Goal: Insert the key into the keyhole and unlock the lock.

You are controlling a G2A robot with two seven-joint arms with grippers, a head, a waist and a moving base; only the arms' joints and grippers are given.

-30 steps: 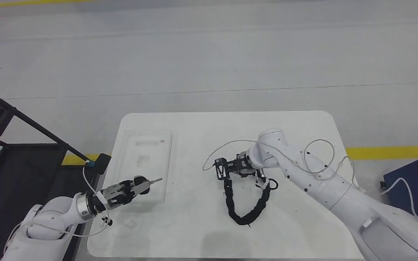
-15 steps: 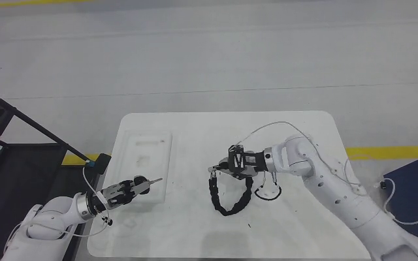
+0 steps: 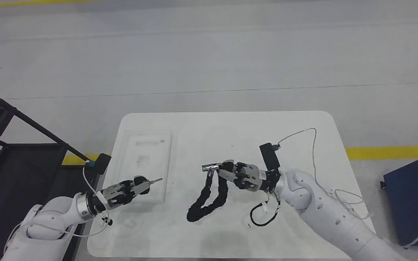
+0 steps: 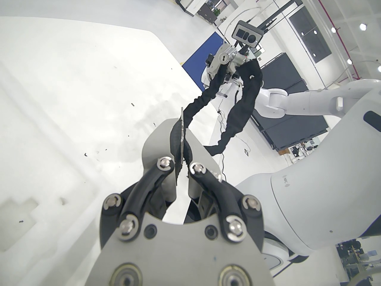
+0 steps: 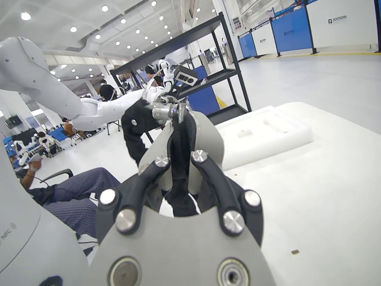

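Top view: left gripper (image 3: 141, 184), jaws clamped on the flat silver metal key (image 3: 155, 181), sits over the white foam tray (image 3: 149, 147). Right gripper (image 3: 226, 173) holds the black fabric-sleeved chain lock (image 3: 204, 202), loop hanging down.
Left wrist view: the silver keyhole (image 4: 223, 58) faces the key, well apart.
Right wrist view: jaws clamped on the lock's black sleeve.

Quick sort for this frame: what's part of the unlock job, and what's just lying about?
In the job:
key, pinched in the left tool
chain lock with its keyhole, held up by the right tool

Lying about:
white foam tray
table
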